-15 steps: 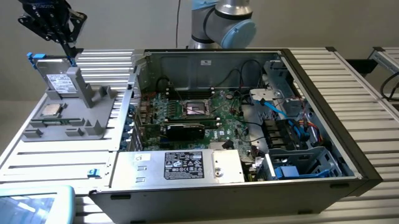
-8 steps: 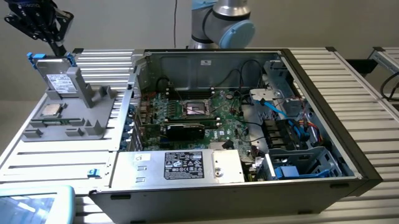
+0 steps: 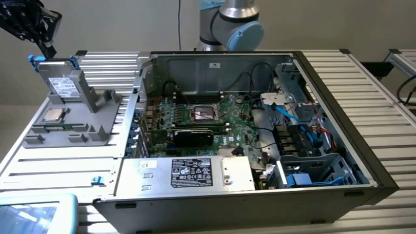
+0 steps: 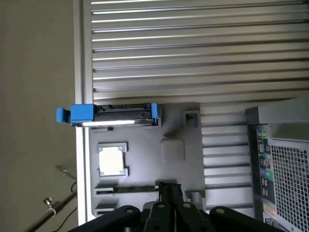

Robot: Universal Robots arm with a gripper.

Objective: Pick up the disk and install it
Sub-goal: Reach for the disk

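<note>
Items I log from the console: a slatted metal desk [image 3: 364, 83]. On it lies an open computer case [image 3: 325, 63], holding a motherboard [image 3: 201, 114], a large silver box with a black label [image 3: 195, 173] at its near edge, and blue cables [image 3: 289, 114] and a grey drive cage [image 3: 318, 168] toward the exterior view's right. Beside the case, on the exterior view's left, a grey fixture [image 3: 91, 105] carries a green memory stick and two other things. A small square processor chip [image 3: 53, 115] lies flat. The disk [image 3: 60, 80] stands upright on edge in a slot at the fixture's far end, with its blue carrier around it. The case's raised side wall [image 3: 138, 83] stands between the fixture and the case interior. Pincer [image 3: 47, 48]: drawn narrow, fingers together, holding nothing; I see it hanging over the fixture near the disk's top edge, touching neither. Arm: base column [image 3: 227, 22] behind the case, with the wrist turned downward over disk, chip and fixture.
</note>
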